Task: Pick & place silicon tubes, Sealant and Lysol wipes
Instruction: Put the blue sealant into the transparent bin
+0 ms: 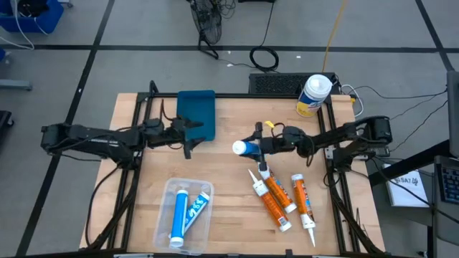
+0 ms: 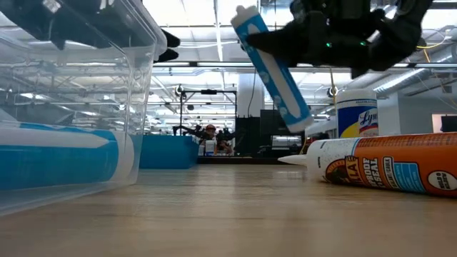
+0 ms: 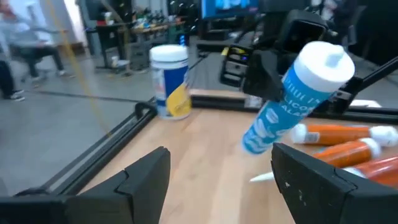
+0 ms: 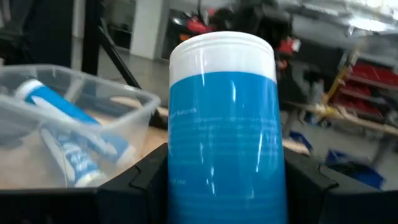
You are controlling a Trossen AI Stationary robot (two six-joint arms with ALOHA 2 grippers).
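High view: right gripper [image 1: 267, 145] clamps a blue tube [image 1: 247, 147] aloft mid-table.
Left gripper [image 1: 188, 136] waits open; the tilted tube could slip, missing the clear bin [image 1: 169, 192].

Both arms are dark, near-black, built of slim jointed segments with thin cables running along them. The left gripper [image 3: 217, 180] has broad, flat, matte black fingers with angled edges. The right gripper [image 1: 259, 147] shows a small green light.
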